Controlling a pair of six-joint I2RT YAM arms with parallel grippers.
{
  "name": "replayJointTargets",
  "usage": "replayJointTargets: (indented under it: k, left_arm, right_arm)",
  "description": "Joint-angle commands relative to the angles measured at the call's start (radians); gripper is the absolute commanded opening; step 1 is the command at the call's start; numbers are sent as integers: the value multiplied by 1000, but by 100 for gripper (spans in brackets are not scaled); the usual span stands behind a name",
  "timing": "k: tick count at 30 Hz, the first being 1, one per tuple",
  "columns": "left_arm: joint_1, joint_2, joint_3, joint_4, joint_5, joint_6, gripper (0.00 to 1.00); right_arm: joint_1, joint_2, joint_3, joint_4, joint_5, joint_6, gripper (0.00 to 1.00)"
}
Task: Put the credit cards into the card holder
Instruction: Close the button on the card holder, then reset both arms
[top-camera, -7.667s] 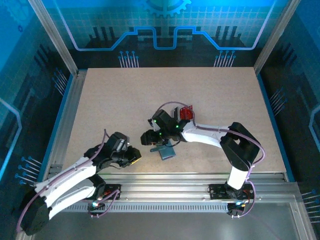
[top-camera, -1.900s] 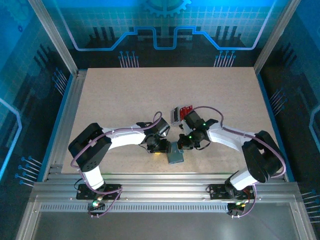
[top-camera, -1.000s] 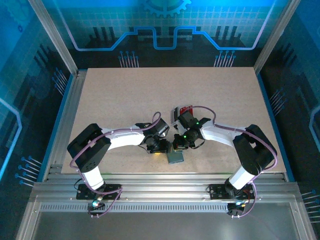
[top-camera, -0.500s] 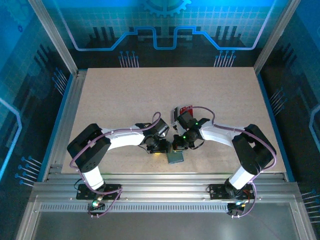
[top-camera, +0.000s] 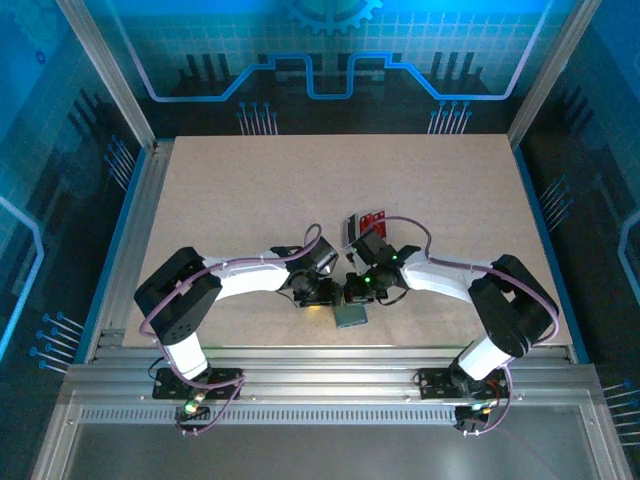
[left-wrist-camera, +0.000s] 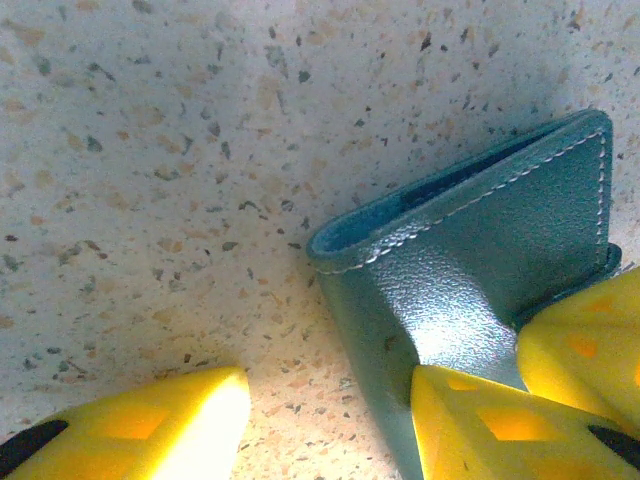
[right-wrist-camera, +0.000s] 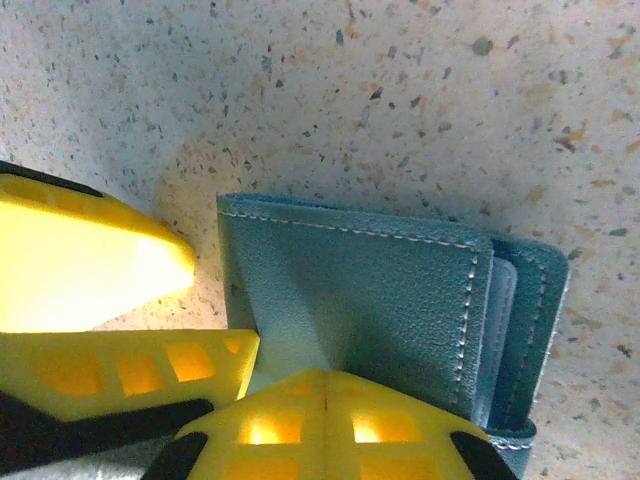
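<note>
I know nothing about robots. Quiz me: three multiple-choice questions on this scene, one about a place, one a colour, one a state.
1. Where are the red cards? A on the table beyond the wallet B inside it C stacked on it
2. What colour are the fingers of the left gripper? A black B yellow C red
3. What is the right gripper doing? A hanging open B holding a card C pinching the wallet
Answers: 1 A, they lie on bare table. 2 B, bright yellow. 3 C, leather puckers between its shut fingers.
</note>
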Motion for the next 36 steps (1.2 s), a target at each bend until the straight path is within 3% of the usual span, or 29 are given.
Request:
replayJointTargets:
  k: [1, 8, 19, 20, 23, 26, 27, 28, 32, 36]
  left_arm:
    - [-25, 84, -46, 64, 31, -42, 49]
    - [-25, 121, -37, 81, 40, -61, 49]
    - [-21, 128, -29, 79, 42, -73, 48]
    - [-14, 112, -23, 70, 37, -67, 49]
    - [33, -10, -15, 12, -16, -39, 60]
    - [109, -218, -36, -70, -120, 2, 98]
    - [151, -301, -57, -90, -152, 14, 99]
    - [202, -387, -82, -105, -178, 22, 99]
    - [374, -664, -144, -121, -390, 78, 99]
    - [423, -781, -264, 44, -838, 240, 99]
  right_arm:
    - [55, 7, -89, -50, 90, 35, 0]
    - [128, -65, -126, -35, 173, 56, 0]
    - [160, -71, -192, 68, 217, 78, 0]
    - [158, -83, -179, 56, 228, 72, 4]
    - [133, -147, -117, 8, 266, 50, 39]
    - [103, -228, -40, -33, 291, 11, 71]
    - [86, -254, -8, -49, 300, -3, 89]
    - [68, -278, 21, -63, 306, -18, 100]
    - [-35, -354, 105, -143, 411, -52, 100]
    - [-189, -449, 81, -146, 604, -118, 100]
